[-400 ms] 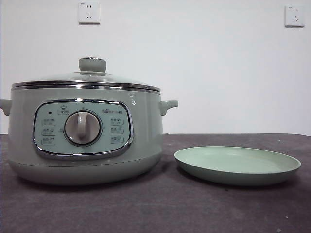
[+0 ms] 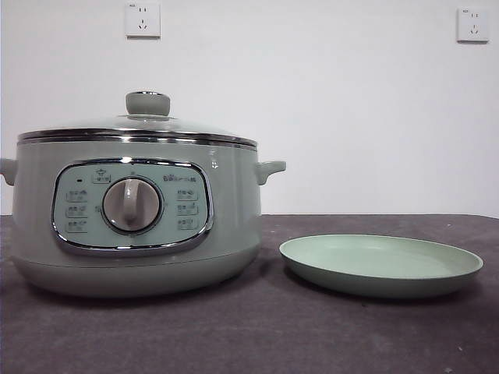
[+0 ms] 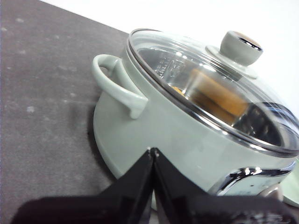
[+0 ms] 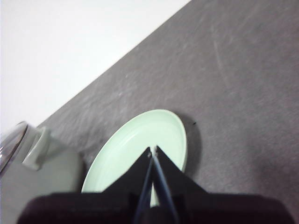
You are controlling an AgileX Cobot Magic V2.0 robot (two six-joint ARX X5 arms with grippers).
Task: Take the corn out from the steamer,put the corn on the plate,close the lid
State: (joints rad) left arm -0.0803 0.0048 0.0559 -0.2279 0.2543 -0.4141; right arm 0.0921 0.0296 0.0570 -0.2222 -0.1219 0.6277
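The sage-green steamer [image 2: 132,214] stands at the left of the table with its glass lid [image 2: 136,125] on, knob [image 2: 148,103] upright. Through the glass in the left wrist view, the yellow-orange corn [image 3: 217,95] lies inside the steamer [image 3: 154,126] under the lid [image 3: 210,88]. The pale green plate [image 2: 380,265] lies bare to the right of the steamer. My left gripper [image 3: 153,151] is shut and hovers beside the steamer's side handle [image 3: 117,86]. Short of the plate [image 4: 121,149], my right gripper [image 4: 153,149] is shut and holds nothing. Neither gripper shows in the front view.
Dark grey table [image 2: 257,335] runs under everything. A white wall with two sockets [image 2: 143,19] stands behind. The steamer's control panel and dial [image 2: 131,205] face the front.
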